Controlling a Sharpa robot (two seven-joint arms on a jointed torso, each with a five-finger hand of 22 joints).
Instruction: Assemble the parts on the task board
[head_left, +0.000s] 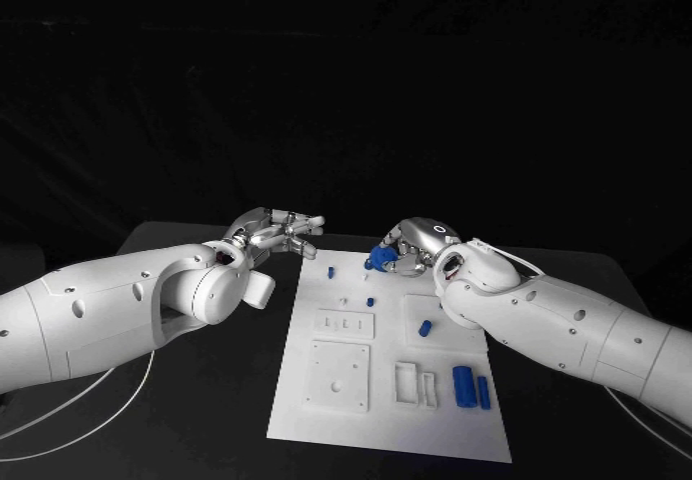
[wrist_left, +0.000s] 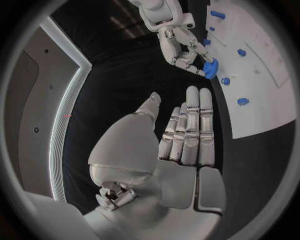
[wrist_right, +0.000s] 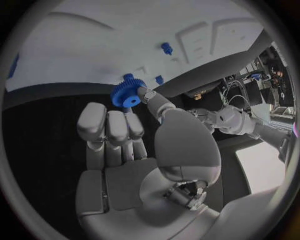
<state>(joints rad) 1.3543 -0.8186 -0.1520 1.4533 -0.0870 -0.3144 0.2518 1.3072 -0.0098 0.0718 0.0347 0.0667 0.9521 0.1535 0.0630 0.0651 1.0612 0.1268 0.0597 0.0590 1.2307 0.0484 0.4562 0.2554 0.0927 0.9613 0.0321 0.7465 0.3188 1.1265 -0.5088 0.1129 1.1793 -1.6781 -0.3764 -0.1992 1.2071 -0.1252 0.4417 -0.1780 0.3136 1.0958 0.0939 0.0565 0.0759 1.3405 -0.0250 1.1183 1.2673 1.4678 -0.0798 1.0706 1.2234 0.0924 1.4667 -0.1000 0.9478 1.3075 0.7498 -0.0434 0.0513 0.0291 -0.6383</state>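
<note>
The white task board (head_left: 433, 425) lies in the middle of the black table. My right hand (head_left: 408, 246) hovers over the board's far edge and pinches a small blue gear (head_left: 381, 259) between thumb and a finger; the gear (wrist_right: 127, 95) also shows at the fingertips of that hand (wrist_right: 134, 150) in the right wrist view, and in the left wrist view (wrist_left: 210, 68). My left hand (head_left: 277, 234) is off the board's far left corner, fingers spread, holding nothing (wrist_left: 187, 135). Blue pegs (head_left: 330, 271) (head_left: 369, 301) stand in the board; a blue piece (head_left: 426, 327) and two blue cylinders (head_left: 463, 385) lie on it.
White raised blocks (head_left: 340, 375) (head_left: 414, 383) sit on the board's near half. Black table (head_left: 202, 420) surrounds the board on both sides. White cables (head_left: 87, 420) trail from my left arm at the near left.
</note>
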